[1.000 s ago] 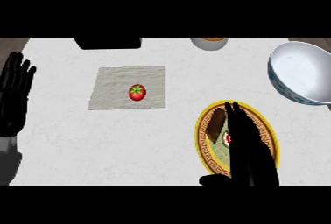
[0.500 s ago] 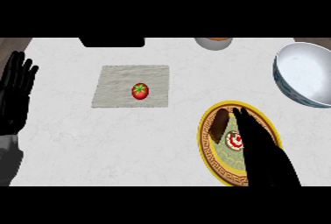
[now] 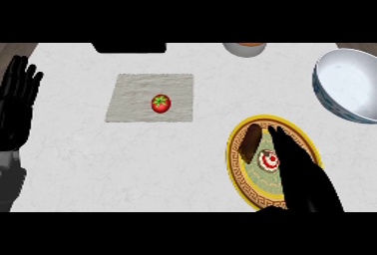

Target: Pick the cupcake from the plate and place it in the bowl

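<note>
1. Looking down at the white table (image 3: pixel 184 149), I see my right hand (image 3: pixel 305 174) coming up from the lower edge and lying over the right half of the yellow-rimmed plate (image 3: pixel 239 172).
2. My right fingers (image 3: pixel 283 144) are stretched out straight along the plate, pointing away from me; they curl round nothing.
3. The cupcake (image 3: pixel 270 160) sits on the plate, its white top with a red mark showing just beside the left edge of my fingers. Whether they touch it I cannot tell from here, since my hand hides its right side.
4. A dark brown shape (image 3: pixel 250 142) lies on the plate's far left part, next to the cupcake; it may be the cupcake's wrapper or its shadow, and I cannot make it out.
5. The bowl (image 3: pixel 346 89), white inside with a blue-patterned outside, stands at the table's right edge, beyond the plate and apart from it.
6. My left hand (image 3: pixel 18 107) rests at the left edge, fingers straight and pointing up, holding nothing.
7. A grey cloth (image 3: pixel 132 104) lies left of the middle, with a red tomato (image 3: pixel 160 103) on it.
8. At the far edge a small round cup (image 3: pixel 244 49) with something orange inside shows partly, and a black object (image 3: pixel 129 48) lies left of it.
</note>
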Motion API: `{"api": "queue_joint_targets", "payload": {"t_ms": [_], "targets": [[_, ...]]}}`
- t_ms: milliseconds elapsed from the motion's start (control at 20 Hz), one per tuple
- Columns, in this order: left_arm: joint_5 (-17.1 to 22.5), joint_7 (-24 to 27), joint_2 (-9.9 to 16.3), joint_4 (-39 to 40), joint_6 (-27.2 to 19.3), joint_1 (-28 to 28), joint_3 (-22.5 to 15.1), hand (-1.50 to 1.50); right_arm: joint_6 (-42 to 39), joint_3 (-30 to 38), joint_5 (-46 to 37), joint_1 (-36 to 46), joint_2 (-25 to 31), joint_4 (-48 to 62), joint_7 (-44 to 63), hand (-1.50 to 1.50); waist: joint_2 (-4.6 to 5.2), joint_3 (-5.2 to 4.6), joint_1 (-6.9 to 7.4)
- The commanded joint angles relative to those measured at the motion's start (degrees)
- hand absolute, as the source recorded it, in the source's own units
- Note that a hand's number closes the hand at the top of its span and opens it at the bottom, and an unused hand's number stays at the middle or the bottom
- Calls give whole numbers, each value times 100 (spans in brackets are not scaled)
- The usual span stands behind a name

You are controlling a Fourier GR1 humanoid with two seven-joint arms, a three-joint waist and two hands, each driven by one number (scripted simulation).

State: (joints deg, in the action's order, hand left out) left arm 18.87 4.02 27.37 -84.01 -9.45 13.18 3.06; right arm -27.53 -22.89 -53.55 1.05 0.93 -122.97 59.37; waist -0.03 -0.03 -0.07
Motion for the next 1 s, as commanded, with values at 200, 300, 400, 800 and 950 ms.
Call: {"api": "queue_joint_targets", "payload": {"t_ms": [200,300,400,800,950], "targets": [[-276,9,-299,-209,-92,-221,-46,0,60,836,41,-406,268,430,-275,-150,0,5,-4],[-168,145,-119,163,289,-75,284,0,211,869,-41,-273,218,809,-501,-150,5,3,-1],[-357,67,-360,-172,139,-308,230,0,310,762,-197,0,2,1075,-448,-150,2,3,15],[-478,-393,-362,-113,340,231,462,0,1194,648,-439,-168,84,1984,-1470,-150,5,5,10],[-595,-63,-574,-31,499,-34,556,0,826,647,-350,-222,117,1628,-1301,-150,2,3,4]]}}
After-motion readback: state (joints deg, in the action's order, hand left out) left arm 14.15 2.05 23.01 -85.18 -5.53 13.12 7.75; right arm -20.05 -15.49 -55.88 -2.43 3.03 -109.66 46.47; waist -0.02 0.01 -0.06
